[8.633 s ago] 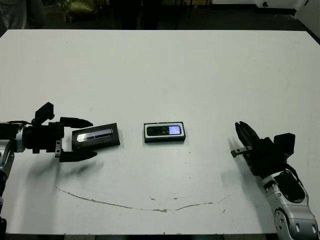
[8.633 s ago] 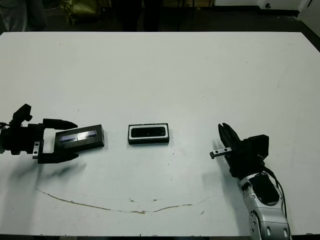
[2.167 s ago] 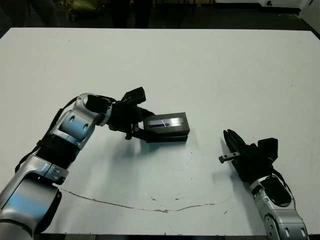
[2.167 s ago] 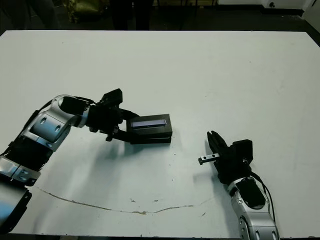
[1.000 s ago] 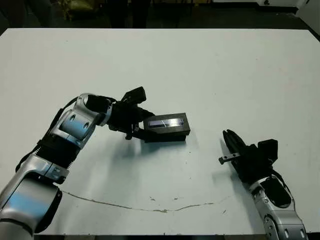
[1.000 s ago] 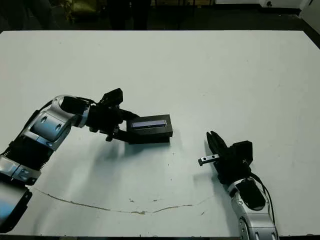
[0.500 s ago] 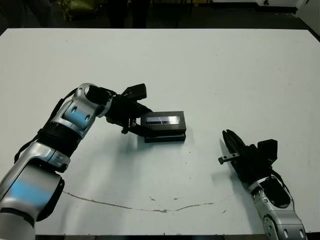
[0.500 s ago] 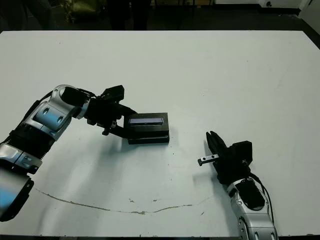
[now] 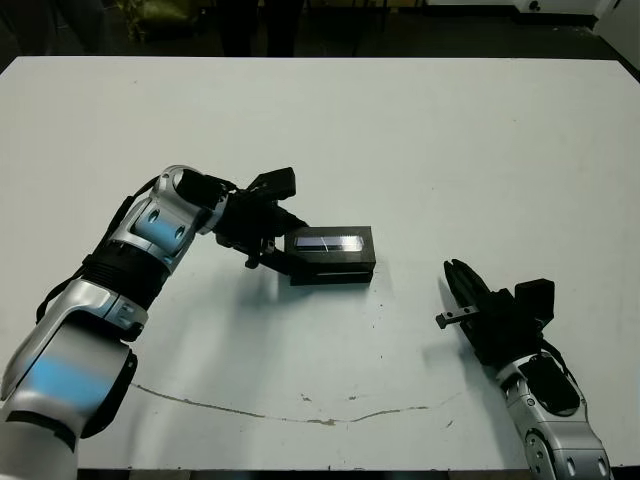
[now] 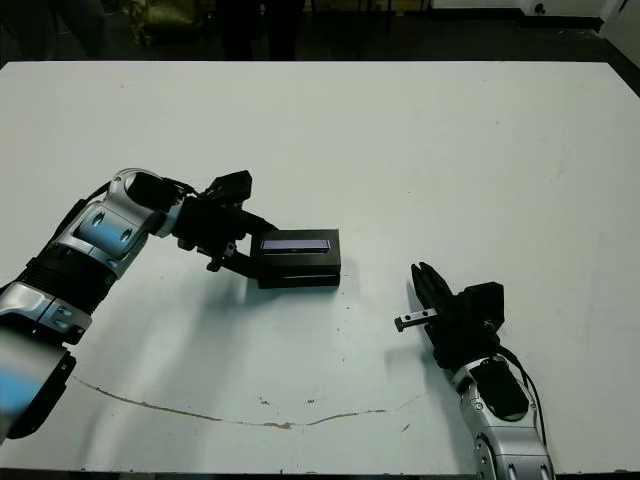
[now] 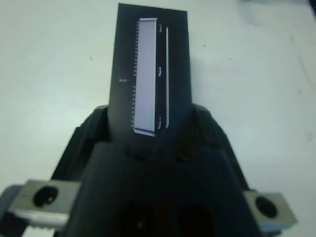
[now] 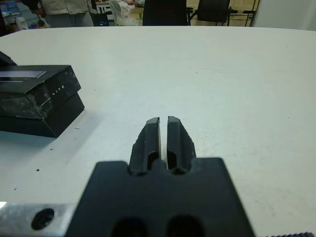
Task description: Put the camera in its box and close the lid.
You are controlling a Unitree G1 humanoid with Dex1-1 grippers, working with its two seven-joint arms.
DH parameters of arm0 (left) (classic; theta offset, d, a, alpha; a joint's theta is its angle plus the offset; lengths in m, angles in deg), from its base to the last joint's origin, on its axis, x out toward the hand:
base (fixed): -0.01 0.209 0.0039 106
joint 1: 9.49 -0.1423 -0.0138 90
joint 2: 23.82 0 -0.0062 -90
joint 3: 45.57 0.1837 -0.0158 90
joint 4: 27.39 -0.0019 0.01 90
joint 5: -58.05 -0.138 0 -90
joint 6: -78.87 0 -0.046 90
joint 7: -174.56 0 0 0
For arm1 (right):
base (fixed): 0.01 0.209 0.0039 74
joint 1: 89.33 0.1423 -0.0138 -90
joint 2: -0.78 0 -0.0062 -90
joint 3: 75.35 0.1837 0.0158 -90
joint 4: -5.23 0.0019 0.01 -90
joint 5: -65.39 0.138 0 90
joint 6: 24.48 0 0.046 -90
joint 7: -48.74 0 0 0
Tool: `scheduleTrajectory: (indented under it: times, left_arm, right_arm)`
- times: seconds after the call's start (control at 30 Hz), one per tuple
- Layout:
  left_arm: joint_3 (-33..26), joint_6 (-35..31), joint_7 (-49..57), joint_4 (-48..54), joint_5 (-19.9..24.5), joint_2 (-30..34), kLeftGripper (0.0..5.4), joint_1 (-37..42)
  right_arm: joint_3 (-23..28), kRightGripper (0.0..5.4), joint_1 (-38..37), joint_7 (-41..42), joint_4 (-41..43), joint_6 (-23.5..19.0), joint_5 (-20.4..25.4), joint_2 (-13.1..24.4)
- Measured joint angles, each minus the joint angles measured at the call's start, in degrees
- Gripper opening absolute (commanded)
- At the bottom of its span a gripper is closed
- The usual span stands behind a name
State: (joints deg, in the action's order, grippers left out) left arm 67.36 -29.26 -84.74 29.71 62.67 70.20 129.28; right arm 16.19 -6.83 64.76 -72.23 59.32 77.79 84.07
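Since half a second ago, your left end effector (image 9: 283, 253), clamped on the lid (image 9: 330, 243), has nudged it rightward over the box (image 9: 333, 272) mid-table; your right end effector (image 12: 164, 138) idles closed on the table's right side.

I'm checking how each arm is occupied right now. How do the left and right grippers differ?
The left gripper is reached in to mid-table and clamped on the lid, which sits over the box; the right gripper holds nothing. The left touches the lid, while the right rests apart on the table's right side, fingers together. Both have black fingers.
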Motion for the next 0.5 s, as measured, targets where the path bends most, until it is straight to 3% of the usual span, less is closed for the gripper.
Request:
scheduleTrajectory:
  times: [0.13,0.5]
  left_arm:
    - [-0.5,-2.3,-0.5,0.0,0.3,-0.1,2.61,-0.1]
    - [0.3,-0.2,1.6,2.5,-1.8,0.3,2.61,-1.0]
  right_arm:
    - [0.0,0.00,0.1,0.0,0.0,0.0,0.2,0.0]
    - [-0.2,0.00,0.0,-0.1,0.0,0.0,0.1,-0.2]
